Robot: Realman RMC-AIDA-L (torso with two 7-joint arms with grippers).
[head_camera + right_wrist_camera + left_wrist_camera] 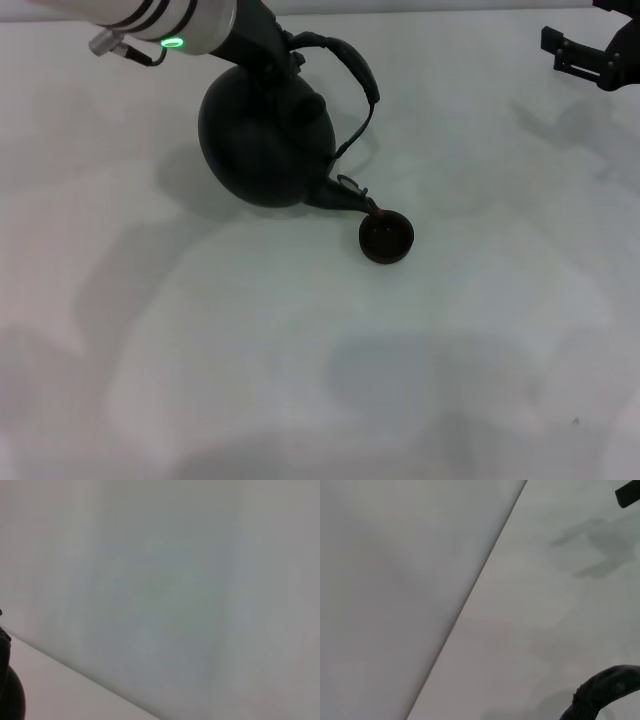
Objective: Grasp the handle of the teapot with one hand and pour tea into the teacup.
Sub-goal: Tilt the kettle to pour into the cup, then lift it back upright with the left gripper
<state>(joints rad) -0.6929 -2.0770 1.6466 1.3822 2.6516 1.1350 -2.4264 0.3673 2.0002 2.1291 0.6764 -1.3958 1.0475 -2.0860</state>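
One left pincer (285, 55) grips teapot (265, 135) handle (350, 65); only head view shows teacup (386, 238).

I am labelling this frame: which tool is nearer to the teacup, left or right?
Left. The left tool is at the handle of the tilted teapot, whose spout reaches the teacup. The right tool is far off at the table's far right corner.

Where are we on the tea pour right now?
Done: the left claw has the handle and the teapot is tipped. In hand: its spout sits over the teacup. Left: finishing and righting the pot. The right claw waits far right.
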